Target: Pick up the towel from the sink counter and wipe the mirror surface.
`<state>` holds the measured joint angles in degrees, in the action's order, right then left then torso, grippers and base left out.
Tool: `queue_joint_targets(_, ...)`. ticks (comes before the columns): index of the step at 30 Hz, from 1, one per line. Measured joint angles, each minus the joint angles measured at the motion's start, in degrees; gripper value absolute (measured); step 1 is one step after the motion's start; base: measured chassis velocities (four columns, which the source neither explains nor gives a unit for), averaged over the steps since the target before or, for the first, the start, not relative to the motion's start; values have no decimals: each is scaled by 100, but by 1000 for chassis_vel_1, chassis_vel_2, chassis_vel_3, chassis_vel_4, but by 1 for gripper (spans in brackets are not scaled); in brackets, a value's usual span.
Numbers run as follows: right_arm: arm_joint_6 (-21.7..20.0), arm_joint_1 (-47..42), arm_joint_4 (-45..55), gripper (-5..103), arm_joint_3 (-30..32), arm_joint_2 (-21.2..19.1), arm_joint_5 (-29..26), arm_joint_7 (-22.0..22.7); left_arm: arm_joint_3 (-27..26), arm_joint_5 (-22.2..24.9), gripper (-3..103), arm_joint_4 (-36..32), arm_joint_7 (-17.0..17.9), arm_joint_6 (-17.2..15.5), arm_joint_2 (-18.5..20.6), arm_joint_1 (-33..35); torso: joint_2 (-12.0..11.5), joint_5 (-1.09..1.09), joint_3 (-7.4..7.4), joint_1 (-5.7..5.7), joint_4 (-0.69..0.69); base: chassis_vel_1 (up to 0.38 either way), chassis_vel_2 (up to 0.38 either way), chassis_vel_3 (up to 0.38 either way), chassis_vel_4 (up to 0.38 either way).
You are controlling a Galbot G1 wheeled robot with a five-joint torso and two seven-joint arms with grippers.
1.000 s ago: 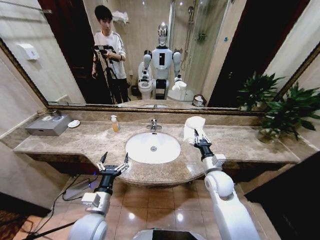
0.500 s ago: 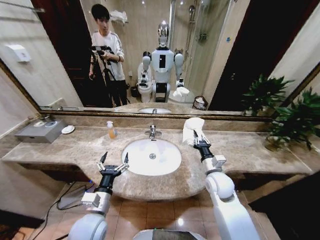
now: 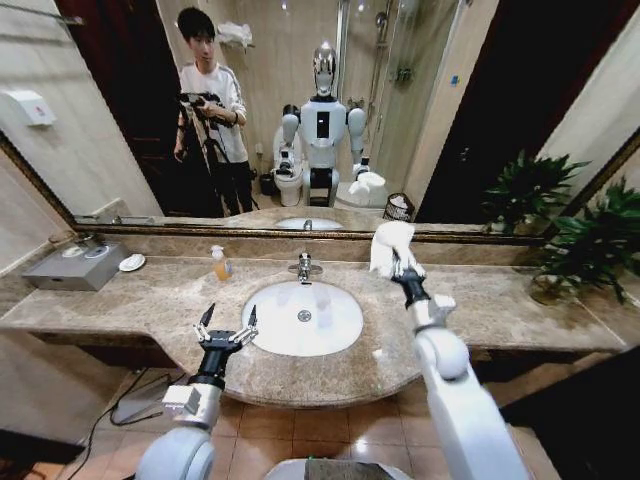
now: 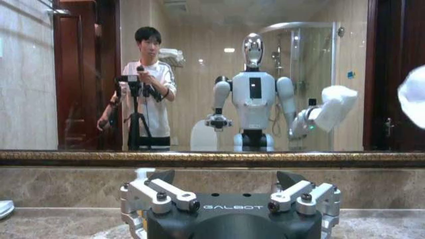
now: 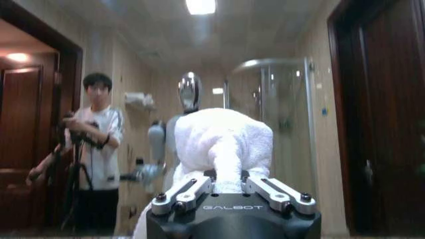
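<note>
My right gripper (image 3: 396, 266) is shut on a white towel (image 3: 390, 245), held up above the sink counter (image 3: 500, 300) near the mirror's (image 3: 480, 110) lower frame, right of the faucet. From the right wrist, the towel (image 5: 222, 144) bunches between the fingers (image 5: 180, 193) and faces the mirror (image 5: 371, 124). My left gripper (image 3: 226, 322) hangs open at the counter's curved front edge, left of the white basin (image 3: 304, 317). The left wrist view has that open gripper (image 4: 230, 189) facing the mirror (image 4: 59, 89), with the towel (image 4: 415, 102) at the picture's edge.
A soap bottle (image 3: 218, 263) and a chrome faucet (image 3: 304, 266) stand behind the basin. A grey box (image 3: 75, 265) and a small white dish (image 3: 131, 262) sit at the far left of the counter. A potted plant (image 3: 590, 240) fills the right end.
My right gripper has lifted the towel off the counter and raised it toward the mirror's lower edge. The head camera has shifted, so the whole scene sits differently. The left arm has not moved.
</note>
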<state>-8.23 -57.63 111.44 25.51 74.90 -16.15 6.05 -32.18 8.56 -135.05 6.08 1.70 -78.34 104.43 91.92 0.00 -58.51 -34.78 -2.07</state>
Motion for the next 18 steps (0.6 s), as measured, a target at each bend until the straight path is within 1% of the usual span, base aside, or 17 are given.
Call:
queue_joint_targets(2, -12, 542, -215, 13, -70, -51, -114, 36, 0, 0, 100, 0, 1, 0, 0, 0, -1, 1, -1, -4, 2, 0, 0, 0, 0)
queue_joint_targets(3, -12, 542, -215, 13, -70, -51, -114, 36, 0, 0, 100, 0, 1, 0, 0, 0, -1, 1, -1, -4, 2, 0, 0, 0, 0)
queue_joint_targets(4, -29, 949, -392, 13, -142, -85, -190, 71, 0, 0, 100, 0, 1, 0, 0, -1, -1, 0, -1, -4, 1, 0, 0, 0, 0)
queue_joint_targets(5, -29, 949, -392, 13, -142, -85, -190, 71, 0, 0, 100, 0, 1, 0, 0, -1, -1, 0, -1, -4, 1, 0, 0, 0, 0)
queue_joint_targets(6, -45, 1232, -527, 13, -194, -101, -228, 83, 0, 0, 100, 0, 1, 0, 0, -1, -1, -1, -1, -5, 0, 0, 0, 0, 0)
queue_joint_targets(7, -60, 1651, -755, 13, -265, -93, -250, 107, 0, 0, 100, 0, 1, 0, 0, -1, -1, -1, -2, -5, 0, 0, 0, 0, 0)
queue_joint_targets(8, -60, 1651, -755, 13, -265, -93, -250, 107, 0, 0, 100, 0, 1, 0, 0, -1, -1, -1, -2, -5, 0, 0, 0, 0, 0)
queue_joint_targets(11, -112, 2333, -1192, 13, -419, 6, -277, 171, 0, 0, 100, 0, 0, 0, 0, -1, -1, -2, -1, -4, 0, 0, 0, 0, 0)
queue_joint_targets(13, -124, 2438, -1268, 13, -453, 30, -285, 183, 0, 0, 100, 0, 0, 0, 0, -1, -1, -2, -1, -4, 0, 0, 0, 0, 0)
queue_joint_targets(16, -174, 2901, -1618, 13, -608, 134, -297, 197, 0, 0, 100, 0, 0, 0, 0, -1, -1, -2, -1, -4, 2, 0, 0, 0, 0)
queue_joint_targets(18, -182, 3019, -1734, 13, -640, 170, -291, 197, 0, 0, 100, 0, 0, 0, 0, -1, -1, -1, -1, -3, 2, 0, 0, 0, 0)
